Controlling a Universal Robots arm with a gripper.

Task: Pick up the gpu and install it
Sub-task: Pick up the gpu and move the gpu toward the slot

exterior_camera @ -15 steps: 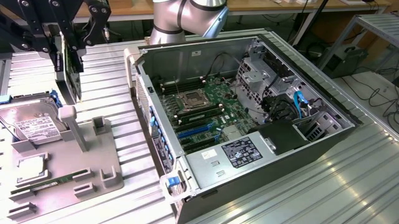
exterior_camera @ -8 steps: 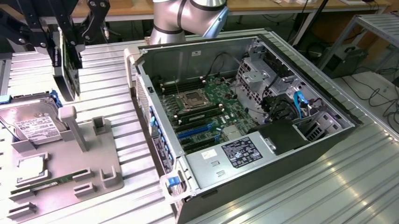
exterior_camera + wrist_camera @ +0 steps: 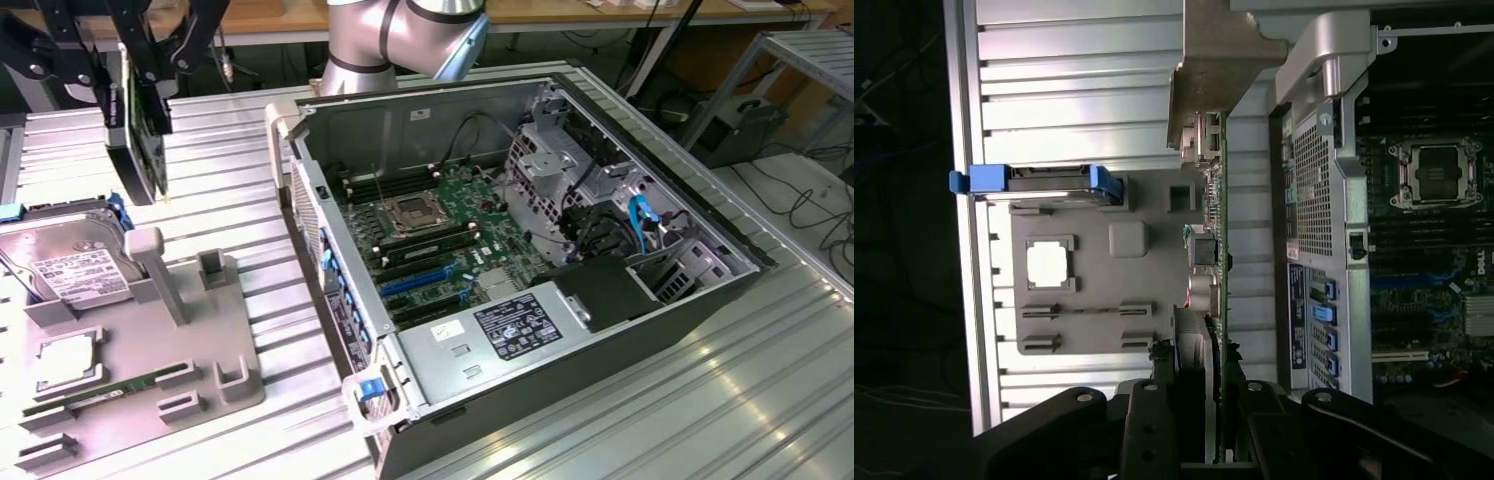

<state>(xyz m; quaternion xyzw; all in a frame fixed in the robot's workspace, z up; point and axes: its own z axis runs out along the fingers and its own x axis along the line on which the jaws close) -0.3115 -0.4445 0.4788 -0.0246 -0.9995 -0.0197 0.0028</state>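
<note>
Evidently the pick is done: the pincer [image 3: 138,55] is clamped on the gpu [image 3: 139,150], one finger on each flat face, and holds it clear of the desk [image 3: 667,400] at the far side of the exterior view's left. The card hangs on edge below the fingers with its long axis level, and in the wrist view its silver bracket [image 3: 1224,70] is at the end away from the pincer. The open computer case [image 3: 534,230] lies to the exterior view's right of the card, well apart, with the blue slots [image 3: 414,285] on its board facing up. There is one arm, one gpu and one case. The grey fixture [image 3: 200,350] below the card carries one hard drive [image 3: 67,265], one processor chip [image 3: 64,362] and one memory stick [image 3: 114,390].
</note>
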